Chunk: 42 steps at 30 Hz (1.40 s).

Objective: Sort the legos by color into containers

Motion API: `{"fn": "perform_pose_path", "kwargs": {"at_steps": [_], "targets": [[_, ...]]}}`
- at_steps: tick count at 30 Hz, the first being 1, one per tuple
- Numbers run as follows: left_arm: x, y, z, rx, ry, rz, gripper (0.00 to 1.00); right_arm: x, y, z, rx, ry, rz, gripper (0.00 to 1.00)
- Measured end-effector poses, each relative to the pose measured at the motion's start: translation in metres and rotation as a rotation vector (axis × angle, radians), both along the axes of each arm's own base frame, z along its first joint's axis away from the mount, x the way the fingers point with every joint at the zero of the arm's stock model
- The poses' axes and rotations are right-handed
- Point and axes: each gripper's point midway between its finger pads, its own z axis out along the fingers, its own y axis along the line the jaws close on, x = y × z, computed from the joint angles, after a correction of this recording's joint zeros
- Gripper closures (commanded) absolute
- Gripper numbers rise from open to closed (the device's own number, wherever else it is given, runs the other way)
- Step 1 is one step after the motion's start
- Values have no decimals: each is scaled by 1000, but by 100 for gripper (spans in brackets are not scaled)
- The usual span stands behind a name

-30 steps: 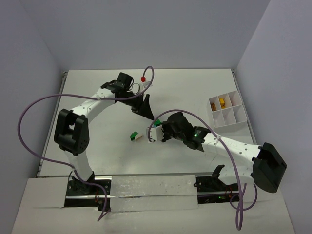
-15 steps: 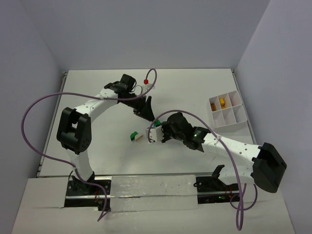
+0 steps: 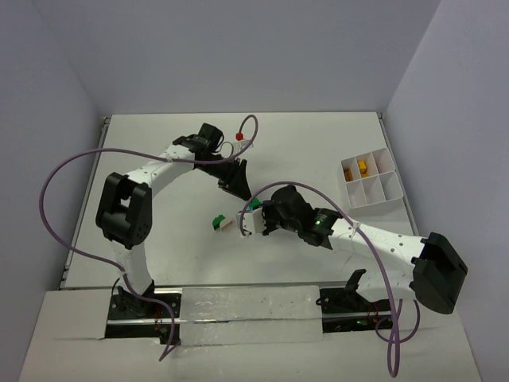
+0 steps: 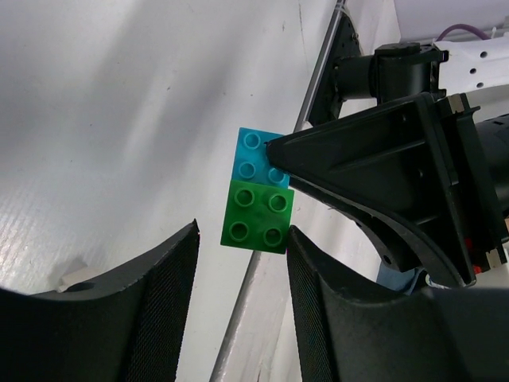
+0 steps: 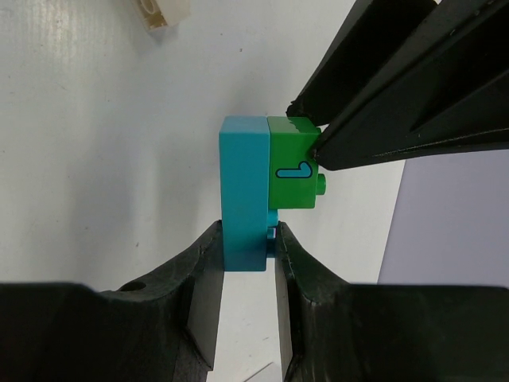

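The right gripper [image 5: 246,235] is clamped on the lower end of a teal brick [image 5: 242,183], its two black fingers pressed flat against the brick's sides. A green brick [image 5: 293,163] is stuck to the teal one, and the right wrist view shows the black fingers [image 5: 398,95] of the other arm touching its upper corner. In the left wrist view, the left gripper [image 4: 242,232] has its jaws apart on either side of that green brick. One pad lies against the brick's edge and a sliver of table shows between the brick and the other pad, so this gripper is not clamped. From above, the two arms meet over the middle of the table [image 3: 318,143], with the joined pair between their tips. Just to the left of them, a loose green brick [image 3: 216,221] and a white brick [image 3: 227,224] lie side by side on the table. A small red piece [image 3: 238,136] near the far edge is part of the left arm's wrist. Well apart at the right edge stands the white tray [image 3: 390,185]. It holds an orange brick [image 3: 347,169] and a yellow brick [image 3: 362,166] in two neighbouring far compartments.
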Motion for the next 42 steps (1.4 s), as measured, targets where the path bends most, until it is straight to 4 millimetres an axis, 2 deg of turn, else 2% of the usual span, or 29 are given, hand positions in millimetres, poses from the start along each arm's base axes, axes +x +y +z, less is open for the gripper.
{"fn": "perform_pose_path", "kwargs": {"at_steps": [7,12,18,22,26,33,40,42], "targets": [[-2,1,0,-4,-9,-14,38,0,0,0,0,0,0,100],[-4,1,0,-13,-3,-25,43,0,0,0,0,0,0,100],[-6,0,-2,-13,11,-33,44,0,0,0,0,0,0,100],[-8,-1,-3,-15,15,-41,52,0,0,0,0,0,0,100],[-10,-3,-2,-24,24,-51,73,-1,0,-1,-5,4,3,100],[-9,-4,-2,-27,24,-53,100,-2,-1,-1,-10,0,-1,100],[-6,-2,3,-31,52,-30,100,-6,0,3,-4,-13,9,100],[4,1,4,-33,44,3,100,-13,2,1,-5,-10,37,100]]}}
